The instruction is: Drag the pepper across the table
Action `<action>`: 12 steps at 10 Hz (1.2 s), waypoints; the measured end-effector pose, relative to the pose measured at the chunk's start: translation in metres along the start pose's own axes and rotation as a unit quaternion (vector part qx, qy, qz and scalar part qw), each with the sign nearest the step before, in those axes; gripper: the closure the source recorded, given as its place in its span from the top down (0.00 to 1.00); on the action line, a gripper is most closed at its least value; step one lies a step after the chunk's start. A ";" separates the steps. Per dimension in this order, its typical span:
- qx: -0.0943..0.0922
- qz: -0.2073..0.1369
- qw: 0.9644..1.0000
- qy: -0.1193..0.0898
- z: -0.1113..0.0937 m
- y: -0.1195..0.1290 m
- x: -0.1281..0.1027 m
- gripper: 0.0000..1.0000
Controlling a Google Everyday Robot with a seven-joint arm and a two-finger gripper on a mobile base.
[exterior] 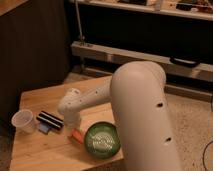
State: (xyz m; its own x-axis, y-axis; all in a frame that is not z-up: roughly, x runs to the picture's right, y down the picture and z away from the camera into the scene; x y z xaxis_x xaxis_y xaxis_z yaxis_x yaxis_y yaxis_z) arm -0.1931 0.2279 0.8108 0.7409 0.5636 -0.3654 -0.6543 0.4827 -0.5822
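1. Camera view, layout: the table (pixel 40 155) carries a clear cup (pixel 22 121) at its left edge, a black block (pixel 50 119) beside it with a blue piece (pixel 44 129) just in front, and a green bowl (pixel 101 141) near the front edge; the big white arm (pixel 140 110) fills the right foreground and hides the table's right side.
2. Camera view, gripper: the gripper (pixel 74 126) points down onto the wood between the black block and the green bowl; its jaws are pressed together; we cannot tell whether they pinch anything or only bear down.
3. Camera view, target: the pepper (pixel 77 135) lies flat under the gripper's tip, only an orange end showing, just left of the bowl's rim; we see no stem.
4. Step in hand, as we judge it: contact made, sliding stroke to run; how much of the travel is done we cannot tell.
5. Doing it well, our view: press lightly so the pepper slides rather than rolls; push through its middle, since a tapered body tends to pivot out sideways; stay low and slow, no lifting; head for bare wood, away from bowl and block.
6. Risks, as we judge them: nudging the bowl; the front edge is near, so the pepper could drop off.
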 end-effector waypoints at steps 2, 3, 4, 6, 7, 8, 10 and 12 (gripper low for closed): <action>-0.016 -0.003 1.000 -0.004 0.000 0.007 0.003 0.00; -0.024 -0.007 1.000 -0.008 -0.001 0.011 0.004 0.00; -0.029 -0.011 0.999 -0.010 -0.001 0.016 0.005 0.00; -0.035 -0.023 0.999 -0.014 0.000 0.029 0.008 0.00; -0.038 -0.028 0.999 -0.016 0.000 0.036 0.010 0.00; -0.041 -0.034 0.998 -0.019 -0.001 0.043 0.011 0.00; -0.047 -0.047 0.997 -0.024 -0.003 0.057 0.013 0.00; -0.053 -0.053 0.997 -0.030 -0.006 0.065 0.013 0.00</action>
State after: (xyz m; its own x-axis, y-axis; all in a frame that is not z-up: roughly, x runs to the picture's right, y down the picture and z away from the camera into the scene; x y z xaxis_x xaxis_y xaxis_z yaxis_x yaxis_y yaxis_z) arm -0.2249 0.2626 0.7637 0.7932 0.5529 -0.2551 -0.5502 0.4711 -0.6895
